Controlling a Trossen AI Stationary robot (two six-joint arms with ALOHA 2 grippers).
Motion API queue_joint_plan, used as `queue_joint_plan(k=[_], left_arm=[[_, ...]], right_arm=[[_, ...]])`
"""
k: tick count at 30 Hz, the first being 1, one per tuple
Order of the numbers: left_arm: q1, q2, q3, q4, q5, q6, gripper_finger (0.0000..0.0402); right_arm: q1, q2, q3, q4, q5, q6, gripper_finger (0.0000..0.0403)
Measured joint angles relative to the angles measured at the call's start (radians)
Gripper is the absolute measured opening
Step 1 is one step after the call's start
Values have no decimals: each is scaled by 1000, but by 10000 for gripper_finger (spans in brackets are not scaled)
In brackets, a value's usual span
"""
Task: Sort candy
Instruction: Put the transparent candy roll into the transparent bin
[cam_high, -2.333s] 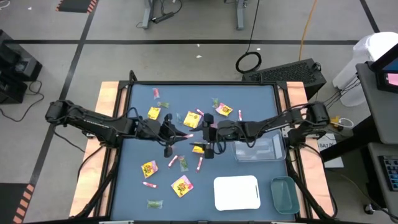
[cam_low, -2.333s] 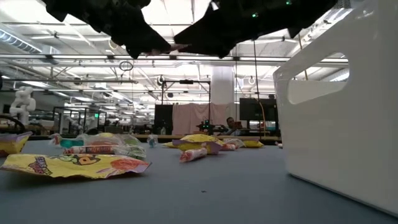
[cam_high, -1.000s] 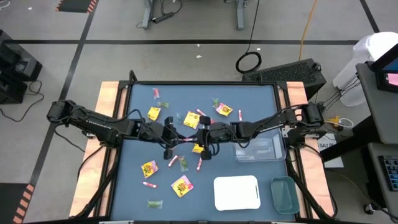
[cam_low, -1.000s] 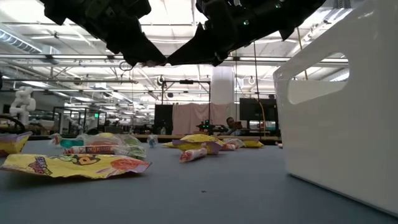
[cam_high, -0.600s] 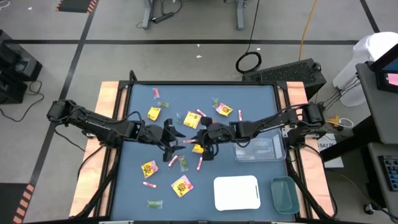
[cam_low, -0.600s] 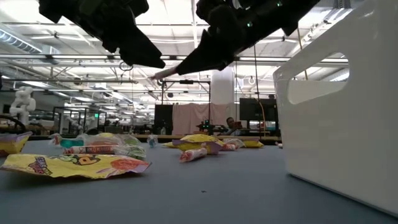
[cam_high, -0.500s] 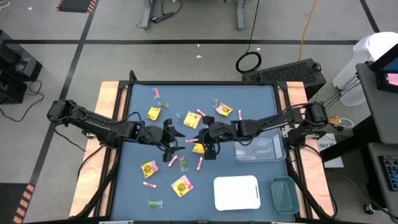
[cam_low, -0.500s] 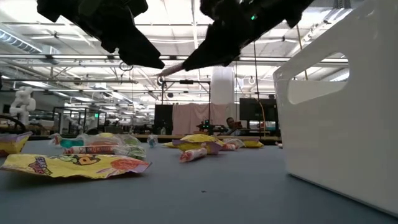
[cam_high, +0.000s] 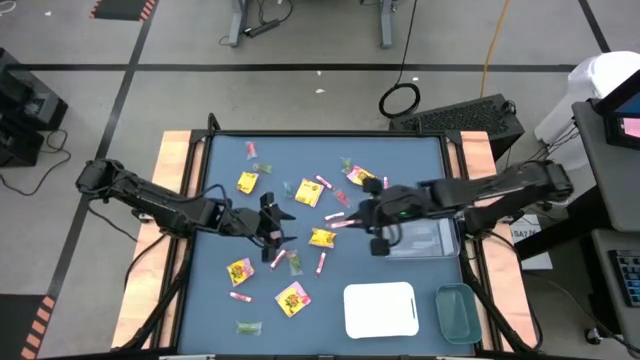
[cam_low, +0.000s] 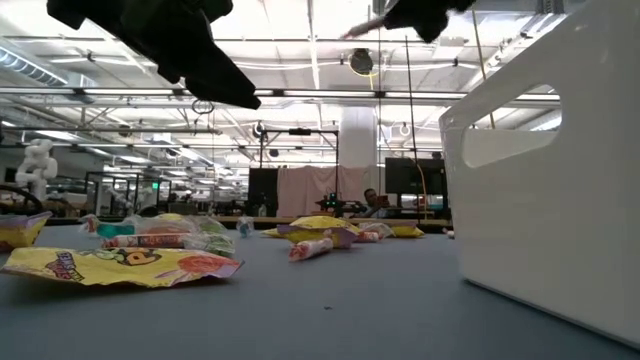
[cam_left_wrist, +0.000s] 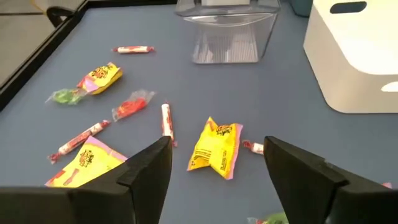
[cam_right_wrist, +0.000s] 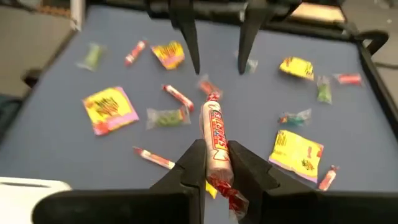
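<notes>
Candy lies scattered over the blue table: yellow packets (cam_high: 308, 192), pink-red sticks (cam_high: 321, 263) and small green pieces (cam_high: 295, 262). My right gripper (cam_high: 353, 218) hangs above the table's middle, shut on one pink-red stick (cam_right_wrist: 214, 134). My left gripper (cam_high: 283, 226) hovers open to its left, facing it. In the left wrist view its fingers (cam_left_wrist: 147, 167) stand wide apart above a yellow packet (cam_left_wrist: 216, 148), touching nothing. My right gripper pinches the pink-red stick between its two fingers at about its middle (cam_right_wrist: 216, 148). The stick lies along the fingers. Its front end (cam_right_wrist: 211, 102) juts past the tips and its twisted rear end (cam_right_wrist: 233, 196) trails behind. The fingers slant down from the table's right. The stick is lifted clear.
A clear tray (cam_high: 418, 240) sits right of the middle, just beyond my right gripper. A white tray (cam_high: 380, 310) and a green-tinted tray (cam_high: 455, 312) stand at the near right. Wooden strips (cam_high: 170, 160) border the table's left and right edges.
The two grippers met over the table's middle. My left gripper has opened and let go of the pink-red stick. My right gripper, shut on that stick, has risen and drawn back toward the table's right edge, carrying it clear of the left fingers.
</notes>
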Motion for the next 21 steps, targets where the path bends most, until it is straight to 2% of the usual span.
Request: queue_joint_plan(k=[5,10,15,21], left_arm=[[-42,0,0,10,3,0,258],[-74,0,0,25,7,1,258],[-91,0,0,23,7,1,258],[-112,0,0,26,1,0,258]], right_arm=[[36,-138,-103,95,2,0,43],[44,-239,-271,340,5,0,43],[34,-285,-405,579,22,-12,43],[34,-294,-480,695,108,-31,43]])
